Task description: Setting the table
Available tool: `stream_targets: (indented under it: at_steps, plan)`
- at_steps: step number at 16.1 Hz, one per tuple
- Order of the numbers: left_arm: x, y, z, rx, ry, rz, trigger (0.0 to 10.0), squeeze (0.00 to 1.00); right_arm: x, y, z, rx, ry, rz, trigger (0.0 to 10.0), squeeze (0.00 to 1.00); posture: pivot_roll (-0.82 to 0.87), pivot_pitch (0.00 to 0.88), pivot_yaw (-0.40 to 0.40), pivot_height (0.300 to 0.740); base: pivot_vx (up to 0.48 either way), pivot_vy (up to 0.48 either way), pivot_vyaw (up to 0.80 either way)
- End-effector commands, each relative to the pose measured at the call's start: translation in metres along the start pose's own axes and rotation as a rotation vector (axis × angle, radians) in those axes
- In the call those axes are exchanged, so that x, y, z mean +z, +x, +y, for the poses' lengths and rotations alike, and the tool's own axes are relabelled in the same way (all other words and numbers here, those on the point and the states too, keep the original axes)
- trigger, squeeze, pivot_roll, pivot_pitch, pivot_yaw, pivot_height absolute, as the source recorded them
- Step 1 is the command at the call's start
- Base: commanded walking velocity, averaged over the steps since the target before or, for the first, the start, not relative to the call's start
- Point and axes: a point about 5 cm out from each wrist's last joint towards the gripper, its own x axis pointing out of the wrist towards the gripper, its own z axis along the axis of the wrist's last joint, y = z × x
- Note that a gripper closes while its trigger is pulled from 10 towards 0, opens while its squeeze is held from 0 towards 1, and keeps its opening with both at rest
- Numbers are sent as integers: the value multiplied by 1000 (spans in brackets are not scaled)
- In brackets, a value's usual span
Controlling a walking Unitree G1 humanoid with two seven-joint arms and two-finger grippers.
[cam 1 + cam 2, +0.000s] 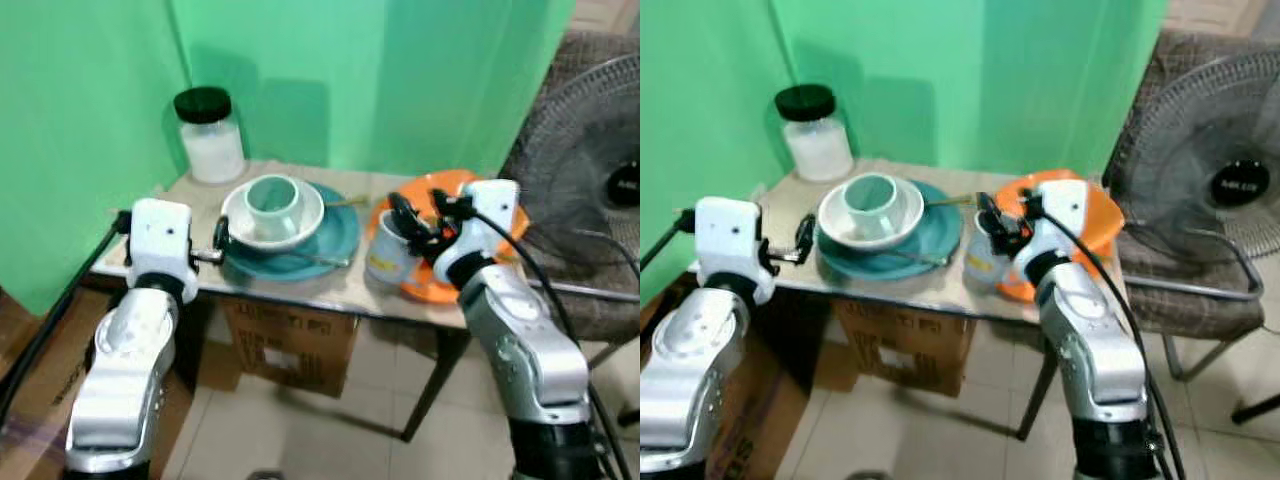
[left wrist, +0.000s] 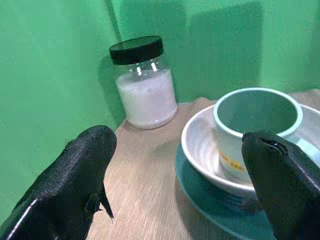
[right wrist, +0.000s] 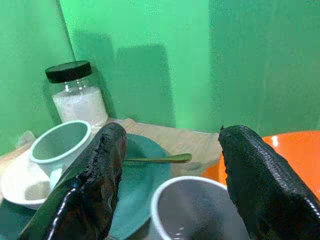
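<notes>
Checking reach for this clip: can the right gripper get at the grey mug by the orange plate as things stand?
Probably yes. The right gripper hangs open just above the grey mug, one finger on each side of its rim. The orange plate sits beside it, and nothing blocks the way down.

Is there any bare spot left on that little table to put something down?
Yes: the table is bare at its left edge, between the jar and the teal plate. A little shows behind the plates too. The right side is crowded by the mug and orange plate.

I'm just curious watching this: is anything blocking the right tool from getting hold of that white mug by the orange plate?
Nothing visible blocks it. The right tool is open, its two fingers on either side of the white mug, just above the rim. The orange plate and the gold spoon lie beside the mug, not between.
</notes>
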Motion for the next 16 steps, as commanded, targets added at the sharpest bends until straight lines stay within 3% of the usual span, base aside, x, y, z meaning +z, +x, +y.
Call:
stream_targets:
  at_steps: [1, 3, 5, 8, 11, 13, 14, 15, 16]
  plan:
    - [4, -2, -6, -20, 5, -19, 10000, 0, 2, -5, -7, 9, 2, -3, 10000, 0, 168, 0, 12, 740, 0, 0, 0]
    - [4, -2, -7, -20, 5, -20, 10000, 0, 2, -7, 0, 95, 29, 1, 10000, 0, 170, 0, 6, 740, 0, -336, 0]
    - [4, -5, -6, -28, 4, -19, 10000, 0, 0, -11, 8, 211, -10, 30, 10000, 0, 170, 0, 1, 740, 0, -369, 0]
    - [2, -11, -9, -88, 22, -11, 10000, 0, -2, -16, 7, 257, 23, 61, 10000, 0, 168, 0, 1, 740, 0, -320, 0]
    - [0, -11, -8, -101, 21, 0, 10000, 0, -6, -16, 6, 306, -6, 114, 10000, 0, 166, 0, 4, 740, 0, 0, 0]
    - [1, -14, -12, -189, 26, -10, 10000, 0, -14, -17, 12, 371, 2, 176, 10000, 0, 164, 0, 7, 740, 0, 0, 0]
    - [1, -17, -16, -243, 31, -8, 10000, 0, -18, -16, 13, 365, 5, 200, 10000, 894, 164, 0, 12, 740, 0, 0, 0]
    - [-2, -19, -18, -289, 37, 7, 10000, 0, -21, -16, 13, 362, 18, 213, 10000, 1000, 163, 0, 12, 740, 0, 0, 0]
    - [-5, -23, -21, -339, 60, 22, 10000, 0, -23, -15, 13, 356, 28, 223, 10000, 1000, 162, 0, 13, 740, 0, 0, 0]
